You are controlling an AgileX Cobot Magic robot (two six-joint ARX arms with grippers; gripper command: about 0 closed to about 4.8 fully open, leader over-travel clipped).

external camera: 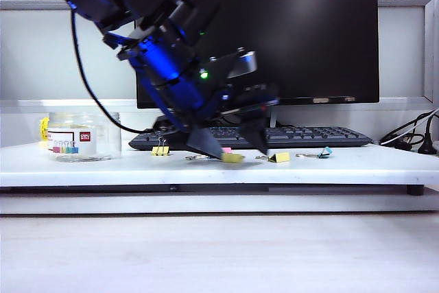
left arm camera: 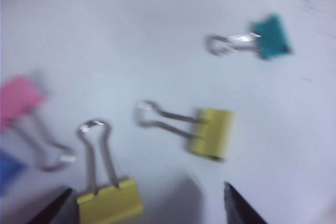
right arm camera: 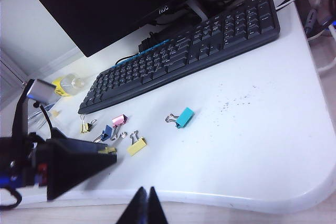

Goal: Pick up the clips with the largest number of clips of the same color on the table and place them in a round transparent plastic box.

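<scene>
On the white bench [external camera: 357, 166], we have the left end effector [external camera: 236, 145] lowered over the cluster of clips, jaws spread, one small yellow binder clip with silver wire handles [left arm camera: 109, 199] lying between the tips, nearer one. We should centre before pinching and close on its body, not the handles. The second yellow clip [left arm camera: 212, 132] lies just beside; the third [external camera: 160, 149] stands upright nearer the squat round clear plastic jar with its clip-picture label [external camera: 79, 136], well apart leftward.

The right end effector [right arm camera: 146, 205] hangs off to the side, tips pressed together. The left wrist view is blurred, cutting off the pink clip [left arm camera: 18, 98] and blue clip [left arm camera: 8, 169]; contact is unclear.
</scene>
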